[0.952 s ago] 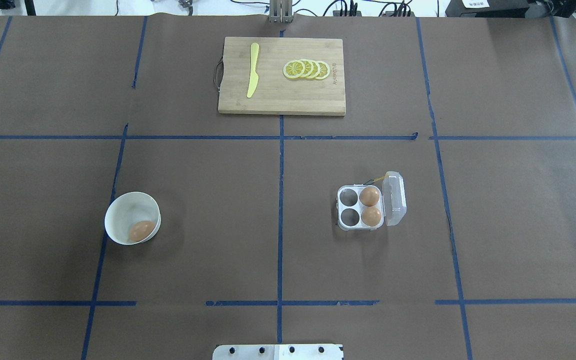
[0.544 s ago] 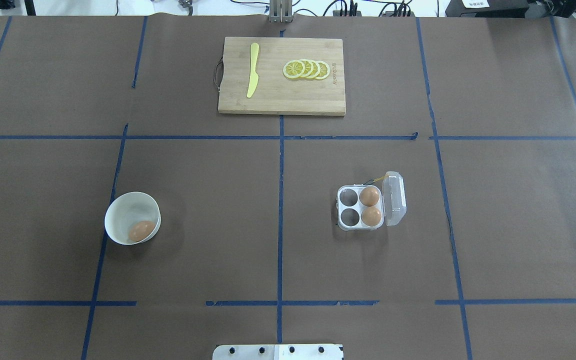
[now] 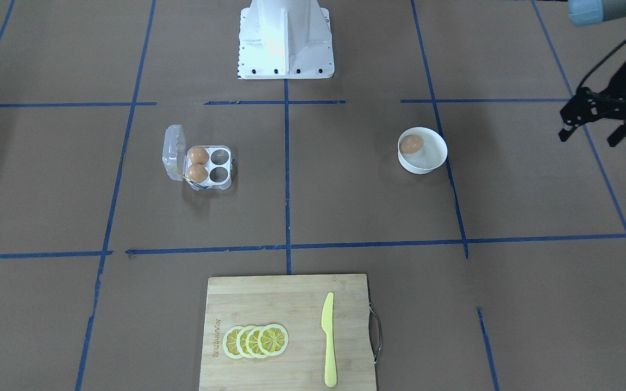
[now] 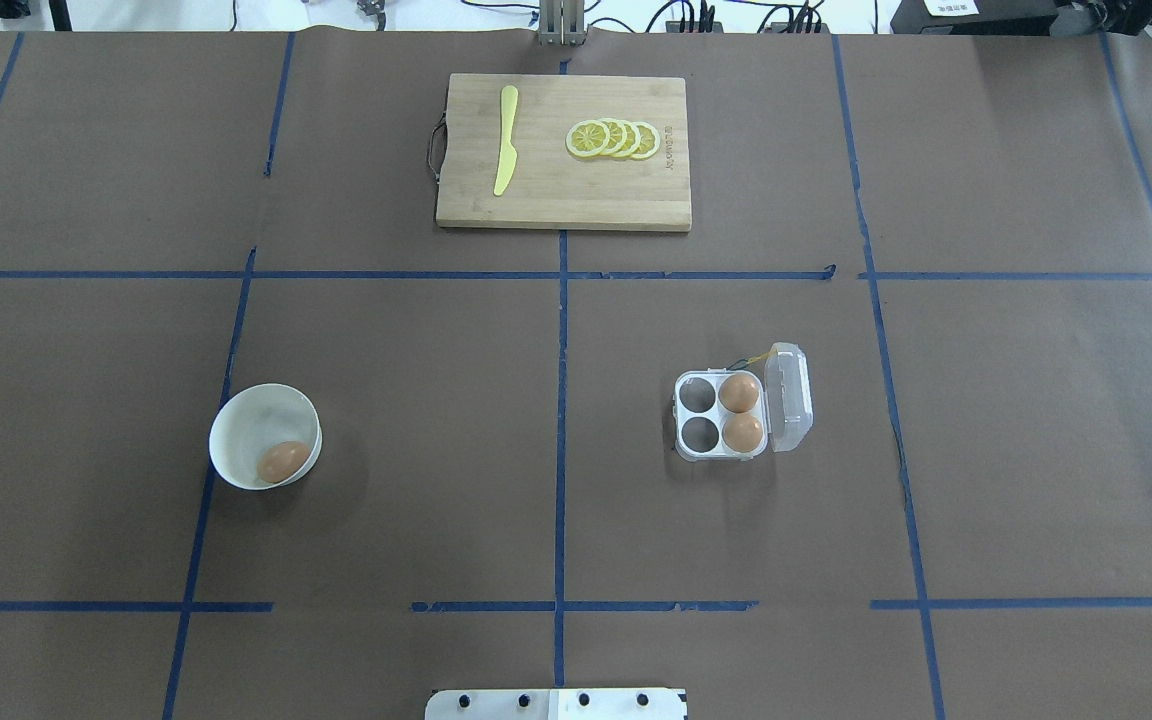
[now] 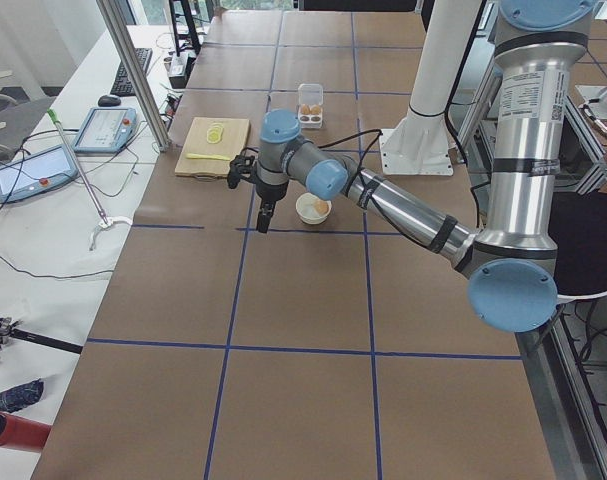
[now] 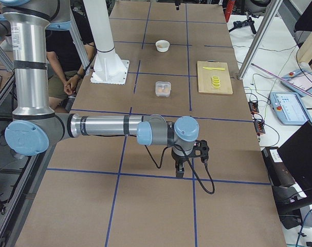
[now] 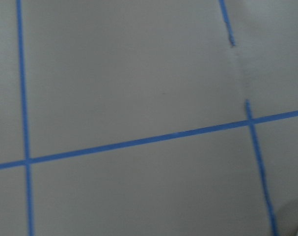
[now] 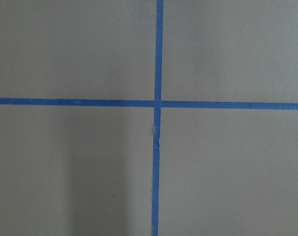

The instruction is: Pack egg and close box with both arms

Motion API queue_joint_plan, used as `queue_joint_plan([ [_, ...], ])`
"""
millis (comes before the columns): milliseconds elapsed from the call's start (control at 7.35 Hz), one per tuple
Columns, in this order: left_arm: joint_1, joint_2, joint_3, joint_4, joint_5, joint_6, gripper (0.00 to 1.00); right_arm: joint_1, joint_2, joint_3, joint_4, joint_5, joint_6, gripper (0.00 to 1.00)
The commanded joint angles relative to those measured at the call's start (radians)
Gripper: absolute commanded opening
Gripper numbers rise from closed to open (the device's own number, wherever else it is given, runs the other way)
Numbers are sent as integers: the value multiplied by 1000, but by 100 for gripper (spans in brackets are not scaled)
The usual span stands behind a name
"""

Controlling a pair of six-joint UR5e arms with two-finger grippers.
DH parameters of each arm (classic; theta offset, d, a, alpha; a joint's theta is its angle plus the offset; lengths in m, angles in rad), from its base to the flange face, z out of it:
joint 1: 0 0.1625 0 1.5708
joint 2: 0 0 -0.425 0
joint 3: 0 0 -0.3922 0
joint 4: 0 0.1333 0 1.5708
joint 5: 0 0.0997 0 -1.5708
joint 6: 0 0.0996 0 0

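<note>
One orange-brown egg lies in a round white bowl at the left of the table; it also shows in the front-facing view. The clear egg box stands right of centre with its lid open on the right. Two eggs fill its right cells; the two left cells are empty. My left gripper hovers open and empty beyond the bowl, near the table's left end. My right gripper shows only in the exterior right view, far from the box; it is open and empty.
A wooden cutting board with a yellow knife and lemon slices lies at the far middle. The white pedestal stands at the near edge. Both wrist views show only brown paper and blue tape, save for a bit of the white bowl in the left one's lower right corner.
A small dark bit of the left gripper now shows at the overhead view's left edge. The eggs, bowl and box have not moved.
</note>
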Motion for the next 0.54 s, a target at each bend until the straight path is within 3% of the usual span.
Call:
queue_joint_plan([
  [0,190,4,-31,-130,34,-370,100,-1,-3,3,0,5,3,100],
  [272,385,-11,-37,-140,193,-606,99,-1,-3,-4,0,7,3,100],
  [408,436,-57,-14,-137,215,-652,98,-1,0,-3,0,7,5,100],
])
